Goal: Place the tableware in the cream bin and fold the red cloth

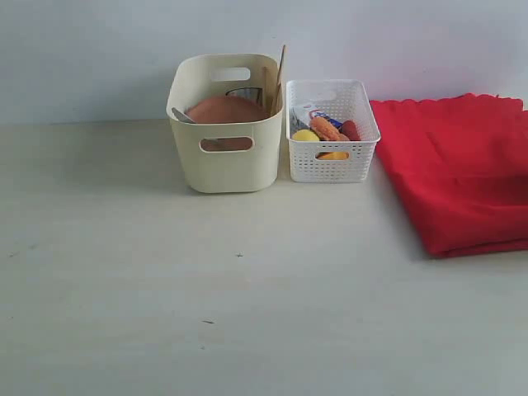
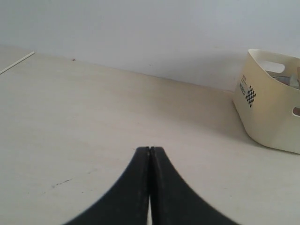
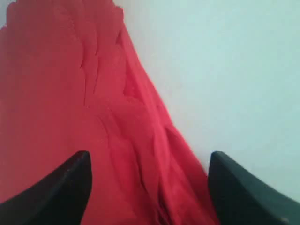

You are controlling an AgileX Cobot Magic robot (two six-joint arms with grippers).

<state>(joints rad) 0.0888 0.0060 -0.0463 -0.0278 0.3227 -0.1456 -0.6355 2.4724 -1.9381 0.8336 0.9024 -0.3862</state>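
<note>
**Exterior view:** The cream bin point(image 1: 224, 157) stood at the back of the table point(image 1: 165, 289), with the round brown plate point(image 1: 224, 109), the steel cup point(image 1: 245, 94) and a grey utensil handle point(image 1: 182, 115) inside it. The wooden chopsticks point(image 1: 282, 64) leaned above its rim. The white basket point(image 1: 332, 161) of food sat just beside it. The red cloth point(image 1: 458, 173) lay on the right, apparently doubled over, its thick front edge running off the picture. Neither arm showed here. No tableware was seen loose on the table, so the job looked close to finished. The upright chopsticks were the weak point: a knock to the bin could tip them toward the basket.

**Left wrist view:** The left gripper point(image 2: 149, 151) was pressed together on nothing and hung well above bare table, with the bin off to one side. A careless sweep that way could shove the tub.

**Right wrist view:** The right gripper point(image 3: 148, 157) was spread wide with nothing between its fingers, directly above the cloth's rumpled, layered edge. A descent here risked pinching only the top layer, and a pull could then drag the fold open. A grab on the creases could bunch the fabric rather than lay it flat.
</note>
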